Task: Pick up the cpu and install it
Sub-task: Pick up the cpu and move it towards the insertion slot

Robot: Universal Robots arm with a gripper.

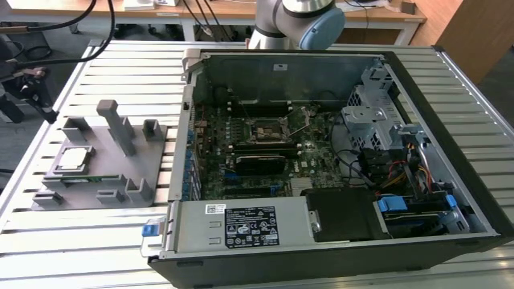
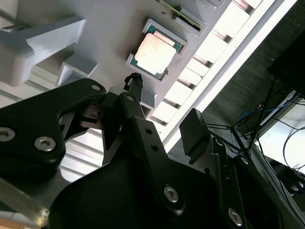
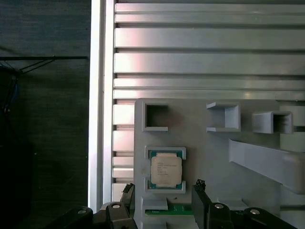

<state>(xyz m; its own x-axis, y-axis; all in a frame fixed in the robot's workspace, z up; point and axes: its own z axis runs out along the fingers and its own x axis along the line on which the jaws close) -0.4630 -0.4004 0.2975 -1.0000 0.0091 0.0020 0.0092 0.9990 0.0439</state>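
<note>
The cpu [image 1: 72, 158] is a flat square chip with a silver top. It lies in a shallow square seat on the grey fixture [image 1: 120, 180] at the exterior view's left. In both wrist views the cpu [image 3: 166, 171] [image 2: 155, 50] rests untouched in that seat. My gripper [image 3: 164, 191] [image 2: 164, 107] hovers above the fixture just beside the chip, open, with nothing between its black fingers [image 3: 200, 188]. The motherboard socket [image 1: 265, 129] sits inside the open computer case [image 1: 449, 180].
A green memory stick [image 3: 167, 210] lies in a slot of the fixture next to the cpu. A tall grey post rises from the fixture. The slatted metal table [image 3: 200, 62] ends close by in an edge [image 3: 97, 95]. The arm's base [image 1: 297, 24] stands behind the case.
</note>
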